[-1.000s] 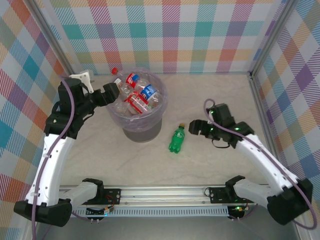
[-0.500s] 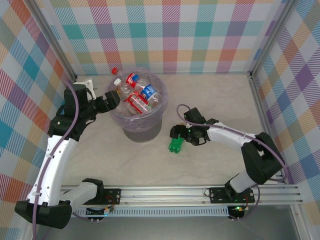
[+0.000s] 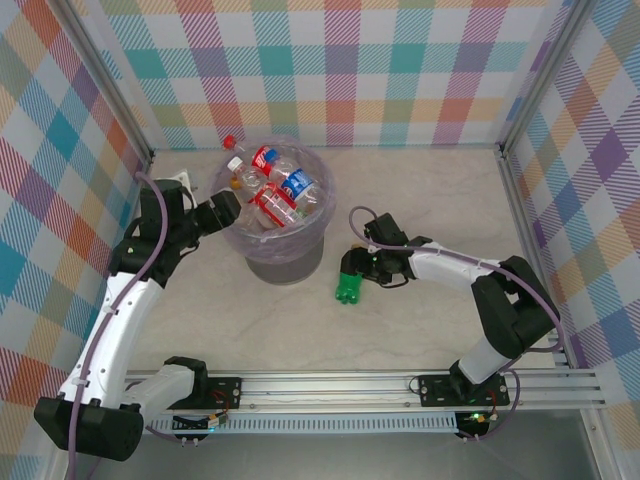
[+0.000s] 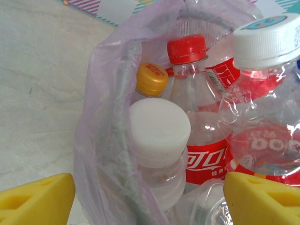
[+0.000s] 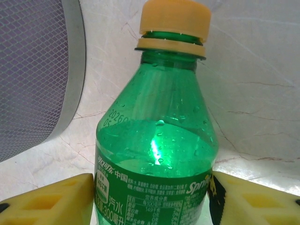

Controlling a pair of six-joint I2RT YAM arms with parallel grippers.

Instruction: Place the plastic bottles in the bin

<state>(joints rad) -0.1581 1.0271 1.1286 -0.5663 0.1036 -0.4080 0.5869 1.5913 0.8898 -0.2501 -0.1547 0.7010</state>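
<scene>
- Plastic bottles [image 3: 272, 195]: you have one heap of them inside the bin [image 3: 285, 265]. One green bottle [image 3: 347, 292] lies alone on the table [image 3: 430, 190] to the bin's right.
- Left gripper [image 3: 222, 208]: it hangs at the bin's left rim. In your left wrist view its two yellow pads [image 4: 37, 199] stand wide apart and grip nothing.
- Bin: it is one grey bucket lined with one lavender bag [image 4: 101, 154]. Past the left gripper you can count four caps: one orange [image 4: 151, 78], one red [image 4: 186, 48] and two white [image 4: 159, 125]. From above you can make out two red labels and one blue label. The heap's full count cannot be told.
- Green bottle: it lies on its side near the bin's foot, not touching it, and has one yellow-orange cap [image 5: 176, 18].
- Right gripper [image 3: 356, 272]: it straddles the green bottle, with one yellow pad [image 5: 51, 199] close against each flank. You cannot tell whether it is squeezing yet.
</scene>
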